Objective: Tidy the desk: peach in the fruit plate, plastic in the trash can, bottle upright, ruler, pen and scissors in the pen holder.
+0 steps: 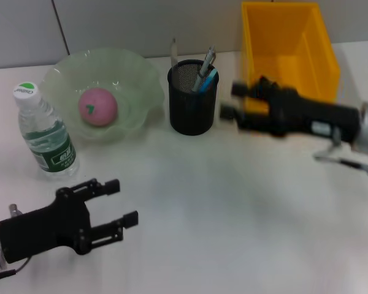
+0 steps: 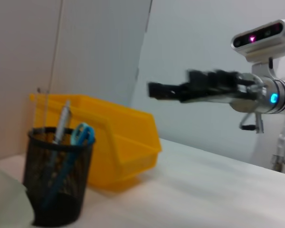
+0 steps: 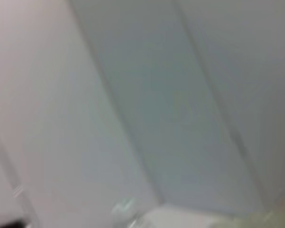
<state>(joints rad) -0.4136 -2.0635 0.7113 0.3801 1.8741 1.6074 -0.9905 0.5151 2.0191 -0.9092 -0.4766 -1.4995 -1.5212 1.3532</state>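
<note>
Nearest the robot, the left pincer [image 1: 124,202] hovers low over the plain white desk [image 1: 233,214] with its two black fingers spread apart and nothing between them; its arm reaches in from the near left corner and points toward the middle of the desk. Just beyond it, on the left, the small clear plastic bottle with a green label and white cap [image 1: 46,131] stands upright. Behind the bottle sits the wide pale green translucent fruit plate with a scalloped rim [image 1: 141,79], and the pink ball-shaped peach [image 1: 98,106] lies inside it.

To the right of the plate stands the black wire-mesh pen holder [image 1: 193,101]. A slim silver-grey pen [image 2: 61,124] and the light blue scissors [image 2: 81,134] lean inside it, and a thin clear strip rising at its far rim is probably the ruler [image 1: 173,54].

The right pincer [image 1: 233,101] is held in the air between the pen holder and the bright yellow rectangular trash can [image 1: 291,43], its arm stretched in level from the right and pointing left toward the holder. It appears to be released, with nothing in its grip, though motion blur makes this less than certain. Whether any plastic lies in the can cannot be told.

Judging from this layout, every item seems placed, so the coming move is likely a retreat of the right arm.
</note>
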